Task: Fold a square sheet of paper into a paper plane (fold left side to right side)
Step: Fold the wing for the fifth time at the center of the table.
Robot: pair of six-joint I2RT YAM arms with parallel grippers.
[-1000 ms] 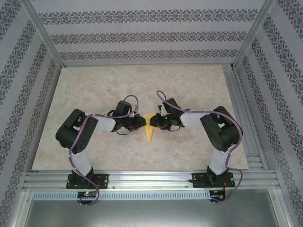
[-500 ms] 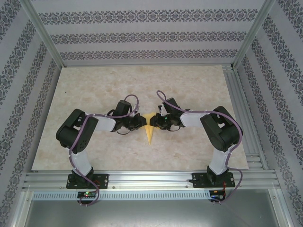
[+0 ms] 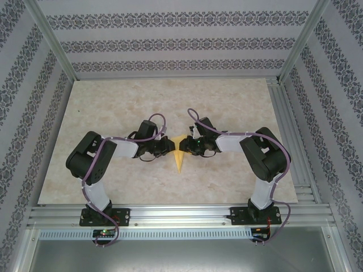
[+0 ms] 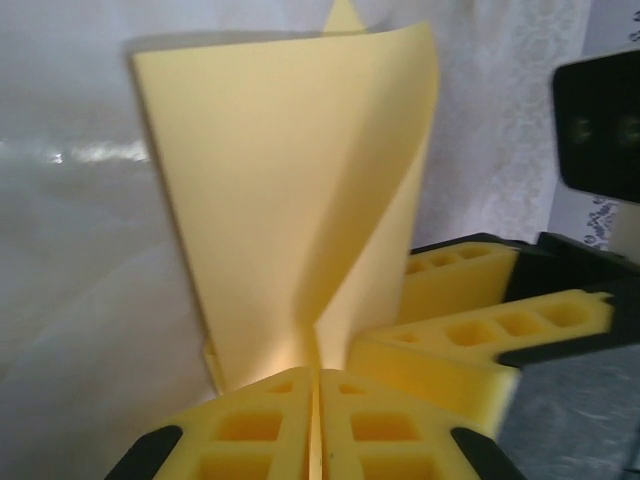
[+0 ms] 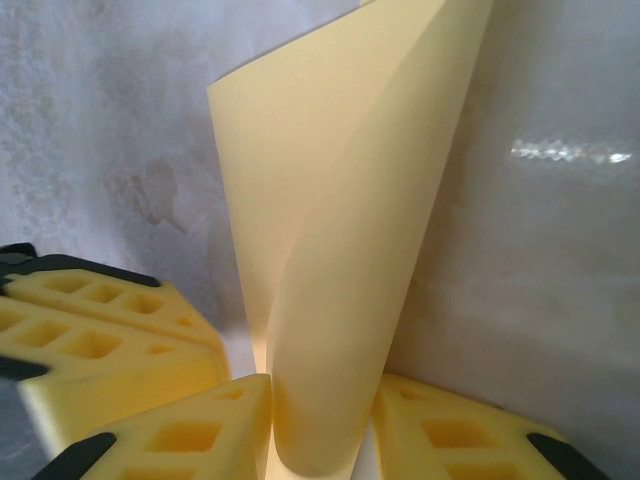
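Two black-and-white arms (image 3: pixel 93 161), looping purple cables (image 3: pixel 156 117), yellow tool fingers (image 4: pixel 250 430) with square pockets, black backing

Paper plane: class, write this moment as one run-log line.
paper: partly folded, pointed | left gripper: shut on paper | right gripper: part open around paper's curled fold

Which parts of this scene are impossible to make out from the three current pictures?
Top view: part of the paper lies hidden under the left gripper and the right gripper; its creases are too small to read.
Left wrist view: shut fingers cover the paper's lower edge; the frame cuts its top tip.
Right wrist view: the frame cuts the paper's top, and the sheet's bottom leaves the picture.
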